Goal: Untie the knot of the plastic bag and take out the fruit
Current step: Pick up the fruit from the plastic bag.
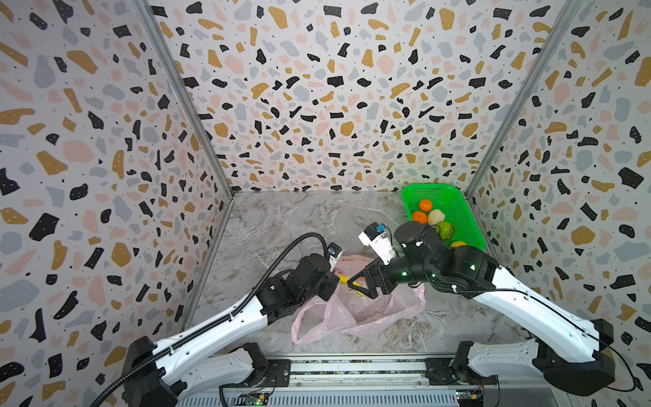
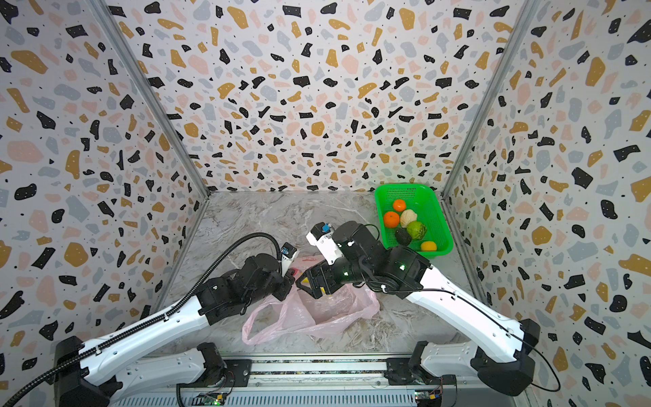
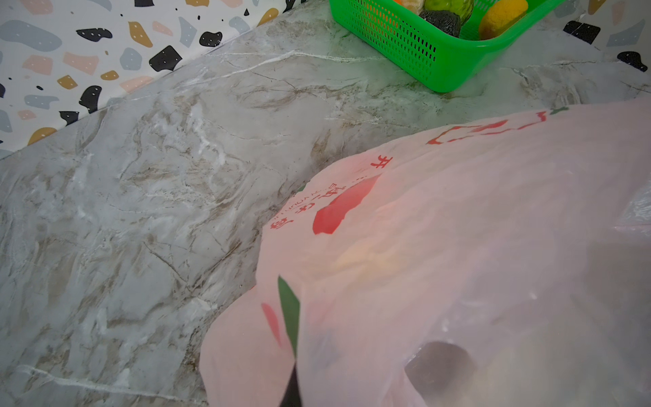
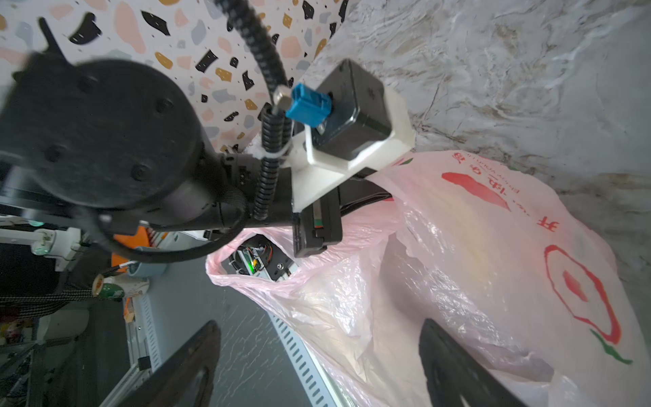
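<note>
The plastic bag (image 1: pixel 370 310) lies untied by the front edge of the table (image 1: pixel 281 225). The left gripper (image 2: pixel 291 278) clamps its rim; the right gripper (image 4: pixel 318 324), spread wide and empty, is at its mouth. The fruit (image 1: pixel 436 216) sits in the green basket (image 1: pixel 458 204), far right corner.

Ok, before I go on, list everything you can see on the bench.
plastic bag: one, pink, table centre, mouth open
banana: one, yellow, inside bag, mostly hidden
basket: one, green, back right corner
tangerines: two, orange, in basket
bumpy fruit: one, pale, in basket
round fruit: one, green, in basket
avocado: one, dark, in basket
yellow fruit: one, basket's near end
table: one, grey marble
left gripper: black, shut on bag's edge
right gripper: black, open at bag's mouth
</note>
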Robot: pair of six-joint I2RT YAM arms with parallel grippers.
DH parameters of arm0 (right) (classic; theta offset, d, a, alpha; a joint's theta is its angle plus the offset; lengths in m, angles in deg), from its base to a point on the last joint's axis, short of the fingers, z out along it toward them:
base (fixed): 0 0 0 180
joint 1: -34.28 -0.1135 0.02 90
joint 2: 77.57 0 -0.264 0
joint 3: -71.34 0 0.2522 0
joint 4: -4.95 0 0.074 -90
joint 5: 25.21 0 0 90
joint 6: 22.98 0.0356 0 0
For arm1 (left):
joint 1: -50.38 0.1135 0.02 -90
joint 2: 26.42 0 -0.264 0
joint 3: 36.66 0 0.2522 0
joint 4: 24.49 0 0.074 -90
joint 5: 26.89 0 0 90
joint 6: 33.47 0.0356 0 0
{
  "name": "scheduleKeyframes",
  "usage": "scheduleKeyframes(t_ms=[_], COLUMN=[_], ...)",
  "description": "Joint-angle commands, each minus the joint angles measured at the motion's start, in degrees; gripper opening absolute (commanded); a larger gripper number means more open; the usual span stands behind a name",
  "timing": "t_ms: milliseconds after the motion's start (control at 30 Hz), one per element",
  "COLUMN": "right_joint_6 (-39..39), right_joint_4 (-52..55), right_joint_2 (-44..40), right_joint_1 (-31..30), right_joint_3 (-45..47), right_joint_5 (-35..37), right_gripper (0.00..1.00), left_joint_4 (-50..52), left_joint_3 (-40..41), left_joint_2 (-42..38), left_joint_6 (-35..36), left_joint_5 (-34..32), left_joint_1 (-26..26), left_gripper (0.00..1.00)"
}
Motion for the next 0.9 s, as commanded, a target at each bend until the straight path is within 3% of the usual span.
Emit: scheduleKeyframes(t_ms=[0, 300, 533, 633, 867], right_joint_6=[0.74, 1.94, 2.22, 2.39, 3.89], right_joint_4=[1.14, -5.33, -18.41, -23.65, -27.8], right_joint_2=[0.46, 1.07, 5.13, 8.15, 10.17], right_joint_1=[-2.05, -4.81, -4.98, -4.92, -0.45], right_joint_3=[2.58, 14.23, 22.4, 25.32, 30.1], right_joint_5=[4.85, 11.79, 24.9, 27.28, 29.84], right_gripper=[0.88, 0.83, 0.8, 0.8, 0.81], left_joint_4=[0.98, 1.44, 0.05, 0.2, 0.99], left_joint_3=[-2.33, -5.04, -2.41, -1.41, 1.41], left_joint_2=[0.19, -0.55, -2.35, -3.71, -4.95], left_joint_6=[0.04, -0.41, -0.43, -0.4, -0.98], left_joint_5=[-0.85, -0.31, 4.09, 3.86, 5.68], left_joint_1=[-0.13, -0.14, -0.32, -0.45, -0.97], left_gripper=[0.0, 0.0, 0.0, 0.0, 0.0])
